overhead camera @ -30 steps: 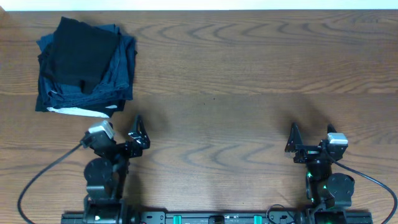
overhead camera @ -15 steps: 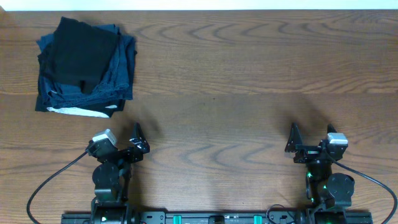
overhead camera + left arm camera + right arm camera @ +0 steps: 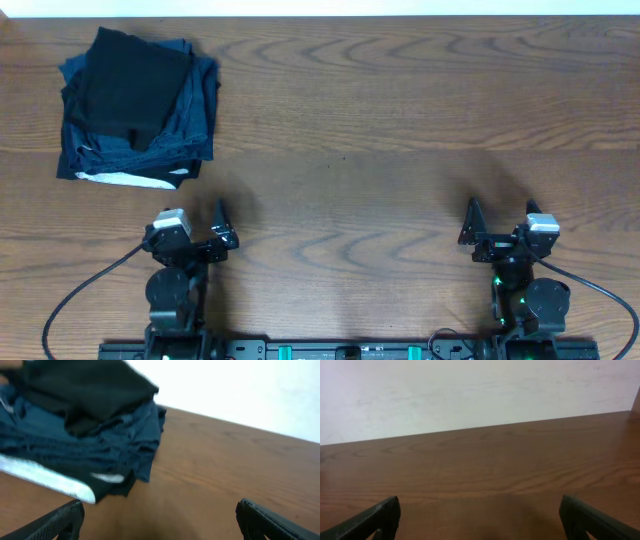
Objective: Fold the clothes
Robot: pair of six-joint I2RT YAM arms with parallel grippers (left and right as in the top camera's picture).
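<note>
The black shirt point(image 3: 135, 85) lies folded on top of a dark blue stack point(image 3: 195, 120) at the far left of the table. It also shows in the left wrist view point(image 3: 85, 385), blurred, above the blue stack point(image 3: 105, 445). My left gripper point(image 3: 195, 228) is open and empty, near the front edge, well short of the pile; in the left wrist view it point(image 3: 160, 512) hangs over bare wood. My right gripper point(image 3: 503, 228) is open and empty at the front right, over bare wood in its own view point(image 3: 480, 507).
The blue stack has a white edge point(image 3: 125, 179) along its near side, also seen in the left wrist view point(image 3: 50, 477). The wooden table point(image 3: 400, 150) runs to a white wall point(image 3: 470, 390) at the back. Cables trail from both wrists.
My left arm has drawn back toward its base and turned to face straight ahead. The right arm and the pile have not moved.
</note>
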